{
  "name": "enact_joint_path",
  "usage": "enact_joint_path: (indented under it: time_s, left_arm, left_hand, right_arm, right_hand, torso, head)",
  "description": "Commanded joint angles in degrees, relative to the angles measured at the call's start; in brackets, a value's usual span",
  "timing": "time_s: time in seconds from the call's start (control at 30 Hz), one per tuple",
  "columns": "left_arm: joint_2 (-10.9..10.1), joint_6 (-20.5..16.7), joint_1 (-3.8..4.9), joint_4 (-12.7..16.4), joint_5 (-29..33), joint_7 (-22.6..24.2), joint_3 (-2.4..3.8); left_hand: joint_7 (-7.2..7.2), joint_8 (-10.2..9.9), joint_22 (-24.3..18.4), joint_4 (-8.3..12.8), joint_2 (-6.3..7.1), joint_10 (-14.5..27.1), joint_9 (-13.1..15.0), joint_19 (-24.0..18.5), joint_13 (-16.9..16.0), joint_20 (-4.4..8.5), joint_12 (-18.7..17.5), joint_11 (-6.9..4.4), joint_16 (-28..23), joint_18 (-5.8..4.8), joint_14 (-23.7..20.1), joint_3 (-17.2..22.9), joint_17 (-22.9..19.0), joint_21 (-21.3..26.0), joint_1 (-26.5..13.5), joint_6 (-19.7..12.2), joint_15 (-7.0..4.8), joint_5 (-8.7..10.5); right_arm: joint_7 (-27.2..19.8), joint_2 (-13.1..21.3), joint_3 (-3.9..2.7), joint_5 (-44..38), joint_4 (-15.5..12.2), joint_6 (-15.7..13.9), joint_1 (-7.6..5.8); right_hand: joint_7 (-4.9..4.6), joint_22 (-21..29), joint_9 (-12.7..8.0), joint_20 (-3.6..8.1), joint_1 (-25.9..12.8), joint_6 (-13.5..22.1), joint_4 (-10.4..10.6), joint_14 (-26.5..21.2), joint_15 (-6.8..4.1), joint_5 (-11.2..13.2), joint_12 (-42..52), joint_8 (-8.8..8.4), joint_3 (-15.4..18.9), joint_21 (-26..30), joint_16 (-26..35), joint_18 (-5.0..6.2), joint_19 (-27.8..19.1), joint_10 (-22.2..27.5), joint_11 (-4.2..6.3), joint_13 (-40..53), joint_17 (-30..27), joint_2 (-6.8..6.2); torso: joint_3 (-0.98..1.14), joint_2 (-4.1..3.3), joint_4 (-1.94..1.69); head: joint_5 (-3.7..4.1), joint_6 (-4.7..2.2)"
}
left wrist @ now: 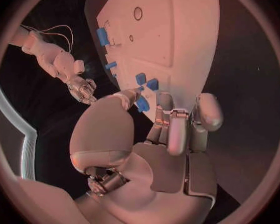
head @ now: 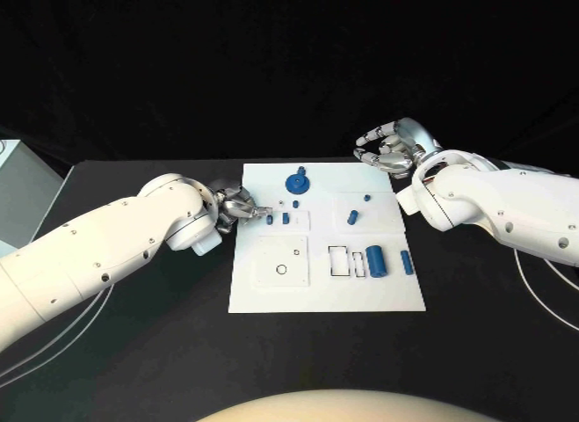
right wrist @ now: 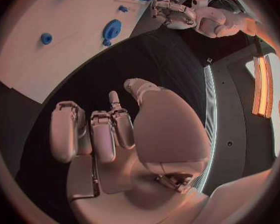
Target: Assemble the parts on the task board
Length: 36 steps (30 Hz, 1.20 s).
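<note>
Fingers (left wrist: 142, 100) of our left hand (head: 235, 209) are reaching for a small blue part (left wrist: 142, 103) at the board (head: 271, 290).
It is still standing on the board; our right hand (head: 393, 148) is hanging clenched, empty.

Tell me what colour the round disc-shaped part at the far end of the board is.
Blue. The disc-shaped part stands out against the white board, clearest in the head view.

On the task board (head: 325, 290), a round geared part (head: 297, 184) sits at its far edge, two cylinders (head: 378, 260) lie near its right edge, small pegs (head: 286, 219) toward its left.
</note>
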<state>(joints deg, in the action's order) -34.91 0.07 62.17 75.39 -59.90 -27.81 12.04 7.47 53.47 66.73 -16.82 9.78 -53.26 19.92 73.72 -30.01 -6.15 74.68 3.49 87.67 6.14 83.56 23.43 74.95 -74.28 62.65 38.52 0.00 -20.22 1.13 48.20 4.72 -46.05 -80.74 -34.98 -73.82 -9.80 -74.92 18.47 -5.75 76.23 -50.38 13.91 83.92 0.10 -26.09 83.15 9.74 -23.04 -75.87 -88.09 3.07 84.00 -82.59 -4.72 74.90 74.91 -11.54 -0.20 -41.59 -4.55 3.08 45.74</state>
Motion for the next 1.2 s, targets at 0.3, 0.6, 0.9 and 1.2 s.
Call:
enact_joint_path:
  time_s: [0.3, 0.6, 0.9, 1.2]
  left_arm:
    - [2.2, 3.7, 1.59, -2.6, 0.0, -0.8, -1.77]
    - [3.1, 4.6, 1.99, -3.7, -0.3, -0.9, -2.35]
    - [3.7, 4.3, 2.09, -4.0, 0.0, -0.9, -2.43]
    - [4.0, 4.4, 2.1, -4.1, 0.1, -0.9, -2.47]
  left_hand:
    - [0.04, 0.3, 0.2, 0.0, 0.59, -0.6, 0.1, 0.3, -0.3, 0.18, 0.2, -0.01, 0.3, -0.43, 0.6, 0.6, 3.2, -0.4, -0.3, 0.5, 0.12, -0.01]
    - [-0.07, 0.6, 0.5, 0.3, 0.95, -0.9, 0.4, 0.3, -1.5, 0.21, 0.6, -0.11, 0.5, -0.47, 0.9, 2.2, 3.9, -0.6, 0.7, 0.4, 0.07, 0.02]
    - [-0.18, 1.0, 0.9, 0.4, 1.22, -1.3, 0.6, 0.4, -2.4, 0.26, 0.9, -0.21, 0.6, -0.53, 1.2, 3.5, 4.6, -0.9, 1.6, 0.4, -0.01, 0.04]
    - [-0.47, 1.9, 1.4, 0.8, 2.37, -2.2, 1.2, 0.6, -4.3, 0.46, 1.5, -0.49, 0.8, -0.61, 1.5, 5.6, 5.3, -1.4, 4.8, 0.4, -0.23, 0.37]
  right_arm:
    - [0.0, -0.2, -0.01, -0.9, 0.0, 0.8, 0.07]
    - [0.0, -0.2, 0.0, -1.0, 0.0, 0.8, 0.07]
    - [0.1, -0.3, 0.0, -1.0, 0.0, 0.9, 0.07]
    - [0.2, -0.4, 0.0, -1.0, 0.0, 1.0, 0.09]
  right_hand:
    - [0.0, -2.4, 0.0, 0.25, 0.1, 0.3, 0.1, 5.0, -0.1, -0.5, 0.2, 0.26, -0.5, 0.2, 0.2, 0.34, 1.6, -0.1, 0.02, 7.9, 10.8, -0.58]
    - [0.0, -2.4, 0.0, 0.25, 0.1, 0.3, 0.0, 5.0, -0.1, -0.6, 0.2, 0.26, -0.6, 0.2, 0.2, 0.33, 1.6, -0.2, 0.01, 8.0, 10.9, -0.61]
    - [0.0, -2.4, 0.0, 0.25, 0.1, 0.3, 0.0, 5.0, -0.1, -0.6, 0.2, 0.26, -0.6, 0.2, 0.2, 0.33, 1.6, -0.2, 0.01, 8.0, 10.9, -0.61]
    - [0.0, -2.4, 0.0, 0.25, 0.0, 0.3, 0.0, 5.0, -0.1, -0.8, 0.2, 0.26, -0.7, 0.2, 0.2, 0.33, 1.6, -0.2, 0.01, 7.9, 10.9, -0.64]
  torso:
    - [-0.03, -0.01, 0.0]
    - [-0.01, -0.03, 0.06]
    - [-0.08, -0.01, 0.03]
    - [-0.05, 0.02, 0.05]
  head:
    - [-0.09, 0.32]
    - [-0.04, 0.66]
    - [0.01, 0.91]
    - [0.14, 1.17]
